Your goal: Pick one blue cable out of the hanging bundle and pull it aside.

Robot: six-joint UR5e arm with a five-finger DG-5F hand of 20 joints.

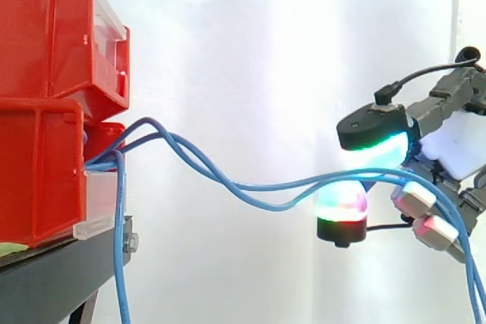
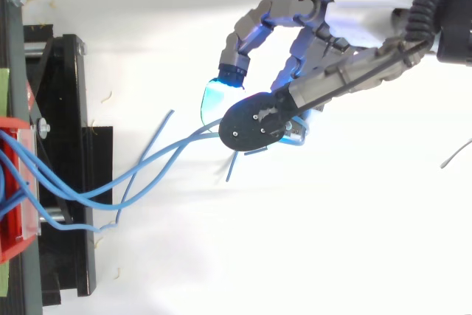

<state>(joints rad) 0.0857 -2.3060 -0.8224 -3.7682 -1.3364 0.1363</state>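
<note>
Several thin blue cables come out between the stacked red bins (image 1: 45,43) at the left. Two of them (image 1: 262,186) stretch right in a sagging line to my hand (image 1: 440,111), which is shut on them between a green-glowing pad above and a glowing pad below. Past the hand, cable drops toward the lower right corner. Another blue cable (image 1: 118,248) hangs straight down beside the stand. From above, the pulled cables (image 2: 177,145) run from the bins to the curled hand (image 2: 332,42), and loose ends stick out near it.
The red bins (image 2: 11,204) rest on a black stand (image 1: 53,278) at the left, also seen from above (image 2: 70,145). A white curtain hangs behind. Open room lies between the stand and the hand.
</note>
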